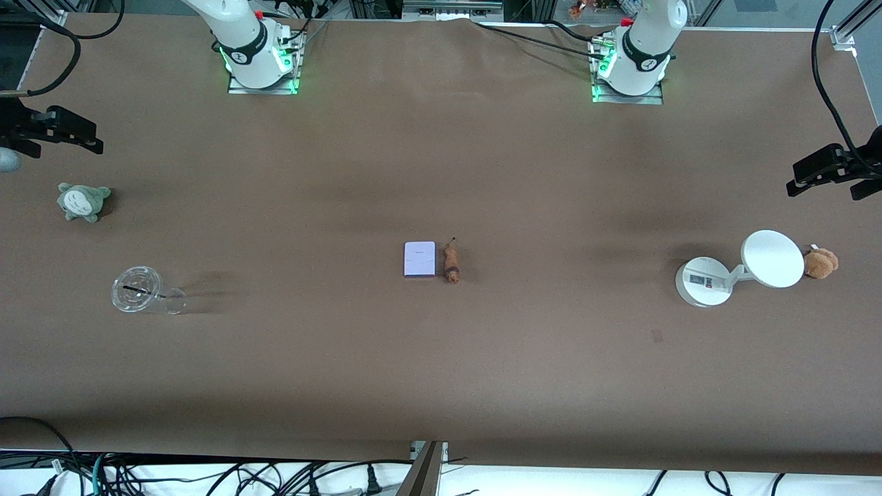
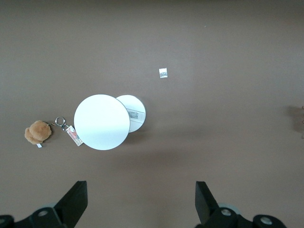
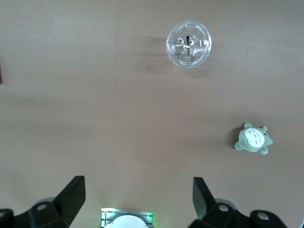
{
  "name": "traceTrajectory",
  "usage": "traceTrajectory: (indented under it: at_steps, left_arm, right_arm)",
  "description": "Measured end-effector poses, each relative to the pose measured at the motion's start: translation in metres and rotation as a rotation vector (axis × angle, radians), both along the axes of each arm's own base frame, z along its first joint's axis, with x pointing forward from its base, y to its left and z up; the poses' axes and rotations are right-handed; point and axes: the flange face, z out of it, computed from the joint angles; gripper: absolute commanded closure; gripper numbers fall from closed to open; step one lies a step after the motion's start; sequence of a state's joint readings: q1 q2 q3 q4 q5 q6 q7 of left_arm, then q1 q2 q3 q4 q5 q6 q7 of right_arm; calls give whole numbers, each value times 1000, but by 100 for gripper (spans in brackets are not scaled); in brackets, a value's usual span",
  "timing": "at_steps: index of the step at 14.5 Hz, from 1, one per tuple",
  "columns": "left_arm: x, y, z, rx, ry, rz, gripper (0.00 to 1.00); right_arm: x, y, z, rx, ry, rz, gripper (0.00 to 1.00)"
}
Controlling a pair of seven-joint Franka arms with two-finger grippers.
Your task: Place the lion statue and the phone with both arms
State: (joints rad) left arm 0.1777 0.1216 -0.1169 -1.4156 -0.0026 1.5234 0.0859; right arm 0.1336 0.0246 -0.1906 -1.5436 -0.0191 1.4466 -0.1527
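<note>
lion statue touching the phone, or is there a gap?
Cannot tell. The front view shows the lion statue right beside the phone, toward the left arm's end, but the seam between them is too fine to show contact or a gap.

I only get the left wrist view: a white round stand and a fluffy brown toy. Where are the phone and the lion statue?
Observer: The phone lies flat mid-table, well toward the right arm's end from your stand.
Operator: And the lion?
Observer: The lion statue lies close beside the phone, on the edge that faces the left arm's end.
Operator: Anything else out there?
Observer: A clear cup stands near the right arm's end of the table.
</note>
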Motion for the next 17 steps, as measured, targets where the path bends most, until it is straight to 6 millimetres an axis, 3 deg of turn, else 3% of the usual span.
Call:
traceTrajectory:
  at_steps: [11, 17]
  left_arm:
    - [-3, -6, 6, 0, -8, -11, 0]
    - [1, -13, -6, -5, 25, -25, 0]
  right_arm:
    - [6, -1, 1, -3, -36, 3, 0]
    - [15, 5, -12, -6, -26, 12, 0]
